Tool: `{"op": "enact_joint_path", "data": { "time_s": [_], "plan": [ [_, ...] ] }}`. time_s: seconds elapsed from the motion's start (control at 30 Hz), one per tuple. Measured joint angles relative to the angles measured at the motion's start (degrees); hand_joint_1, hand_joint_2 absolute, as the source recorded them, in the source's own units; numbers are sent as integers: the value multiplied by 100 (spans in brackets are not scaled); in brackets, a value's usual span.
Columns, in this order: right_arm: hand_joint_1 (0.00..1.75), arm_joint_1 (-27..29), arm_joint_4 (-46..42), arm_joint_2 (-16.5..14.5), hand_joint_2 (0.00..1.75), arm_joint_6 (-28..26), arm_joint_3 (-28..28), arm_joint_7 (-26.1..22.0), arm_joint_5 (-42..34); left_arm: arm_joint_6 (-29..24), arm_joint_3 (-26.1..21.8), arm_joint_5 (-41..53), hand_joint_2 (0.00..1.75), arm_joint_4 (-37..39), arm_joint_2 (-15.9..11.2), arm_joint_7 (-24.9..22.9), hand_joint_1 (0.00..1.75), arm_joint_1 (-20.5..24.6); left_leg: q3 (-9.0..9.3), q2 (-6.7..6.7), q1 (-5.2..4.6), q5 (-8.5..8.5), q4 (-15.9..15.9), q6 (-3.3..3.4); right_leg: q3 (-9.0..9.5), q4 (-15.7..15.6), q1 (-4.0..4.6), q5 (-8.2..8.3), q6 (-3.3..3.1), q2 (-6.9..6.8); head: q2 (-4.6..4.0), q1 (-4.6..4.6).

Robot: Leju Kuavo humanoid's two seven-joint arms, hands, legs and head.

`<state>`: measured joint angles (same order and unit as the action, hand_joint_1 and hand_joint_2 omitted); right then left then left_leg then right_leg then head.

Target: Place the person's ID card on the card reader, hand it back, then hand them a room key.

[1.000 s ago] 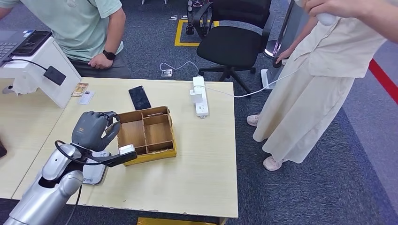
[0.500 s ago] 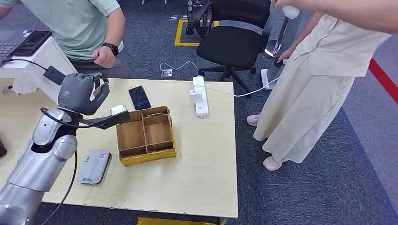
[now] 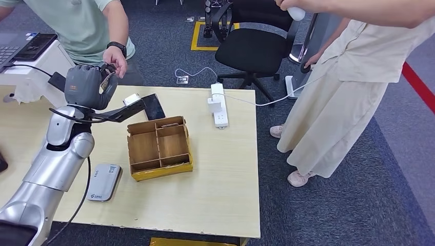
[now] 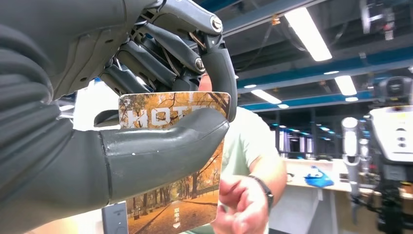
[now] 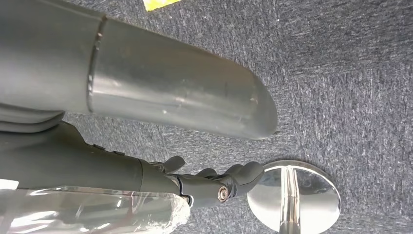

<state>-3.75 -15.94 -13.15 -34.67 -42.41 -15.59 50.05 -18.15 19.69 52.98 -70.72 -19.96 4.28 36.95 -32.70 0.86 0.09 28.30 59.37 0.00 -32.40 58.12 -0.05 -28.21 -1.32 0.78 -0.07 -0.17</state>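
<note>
- Pinching a room key [image 4: 175, 161] between its thick thumb [image 4: 160, 146] and darker fingers [image 4: 219, 68], the left hand [image 3: 88, 86] is raised above the far left edge of the table [image 3: 225, 179], card face out so a person can take it.
- The card shows autumn trees and the letters "HOT" (the thumb covers the rest), which suggests a hotel key, not the ID card.
- A seated person's hand [image 3: 115, 55], with a dark watch at the wrist, reaches in just beside the robot's fingers; whether it touches the card I cannot tell.
- The grey card reader [image 3: 103, 181] lies flat near the table's near left edge, with no card seen on it.
- A wooden divided box [image 3: 160, 147] sits mid-table, probably the key store.
- The right hand [image 5: 214, 183] hangs over carpet, fingers curled, holding nothing visible.
</note>
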Motion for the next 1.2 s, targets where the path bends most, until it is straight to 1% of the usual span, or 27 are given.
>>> {"op": "enact_joint_path", "data": {
  "time_s": [0.23, 0.37, 0.6, 1.03, 1.1, 1.13, 1.2],
  "plan": [
    [0, -15, 26, -14, 0, 1, 5, -45, -63, -513, 1, 250, 175, 677, 290, -162, 175, 317, 0, -1, 0, 0, 1, 0, 0, 0, 0, 1, 1, 2, 0, -1],
    [0, -14, 33, -16, 0, -2, 5, -72, -73, -665, 1, 372, 175, 919, 395, -234, 175, 429, 0, -1, 0, 0, 0, 0, 0, 0, 0, 1, 1, 2, 0, -1],
    [0, -10, 57, -25, 0, -4, 5, -89, -113, -1145, 1, 721, 175, 1298, 523, -484, 175, 618, 0, -1, 0, 0, 0, 0, 0, 0, 0, 1, 1, 2, 0, 0],
    [0, -4, 87, -38, 0, -7, 5, -95, -128, -1260, 1, 764, 175, 1462, 670, -472, 175, 632, -1, -1, 0, 0, 0, 0, 0, 0, 0, 1, 1, 2, 0, 0],
    [0, -3, 89, -38, 0, -7, 5, -97, -137, -1282, 1, 767, 175, 1471, 682, -469, 166, 632, -1, -1, 0, 0, 0, 0, 0, 0, 0, 1, 1, 2, 0, 0],
    [0, -3, 89, -38, 0, -7, 5, -99, -142, -1293, 0, 768, 175, 1475, 691, -463, 146, 632, -1, -1, 0, 0, 0, 0, 0, 0, 0, 1, 1, 2, 0, 0],
    [0, -3, 89, -38, 0, -7, 5, -104, -150, -1298, -1, 768, 175, 1482, 710, -426, 90, 631, -1, -1, 0, 0, 0, 0, 0, 0, 0, 1, 1, 1, 0, 0]
  ]
}}
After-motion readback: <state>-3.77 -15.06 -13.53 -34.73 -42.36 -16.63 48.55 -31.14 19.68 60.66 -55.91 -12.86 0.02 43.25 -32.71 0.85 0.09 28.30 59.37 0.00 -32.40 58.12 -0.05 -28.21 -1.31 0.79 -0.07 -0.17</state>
